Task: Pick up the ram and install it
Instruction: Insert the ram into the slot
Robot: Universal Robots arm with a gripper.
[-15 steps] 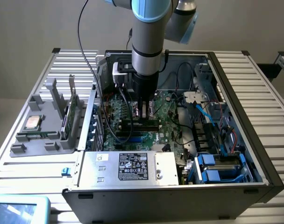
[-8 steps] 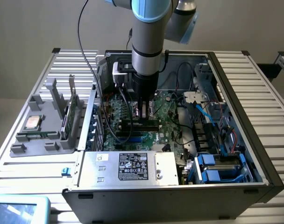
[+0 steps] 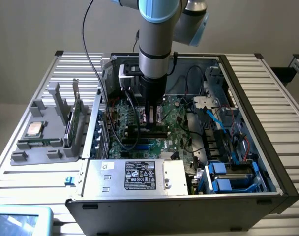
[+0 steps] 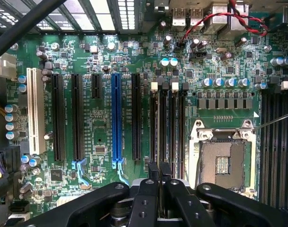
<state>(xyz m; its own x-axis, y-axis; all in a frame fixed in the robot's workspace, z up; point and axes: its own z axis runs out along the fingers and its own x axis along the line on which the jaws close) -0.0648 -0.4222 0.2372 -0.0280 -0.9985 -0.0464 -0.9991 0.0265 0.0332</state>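
Wrist view: hand [image 4: 159, 171] clenched, fingertips [image 4: 153, 170] close above the memory slots [image 4: 175, 127] on the motherboard [image 4: 106, 137], beside the processor socket [image 4: 222, 161]. Whether the ram sits between them cannot be told.

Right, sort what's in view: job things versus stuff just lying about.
Job: long dark-green ram stick in the grey tray; black motherboard slots; shut black gripper.
Lying about: square silver processor chip; tall green card with metal bracket.
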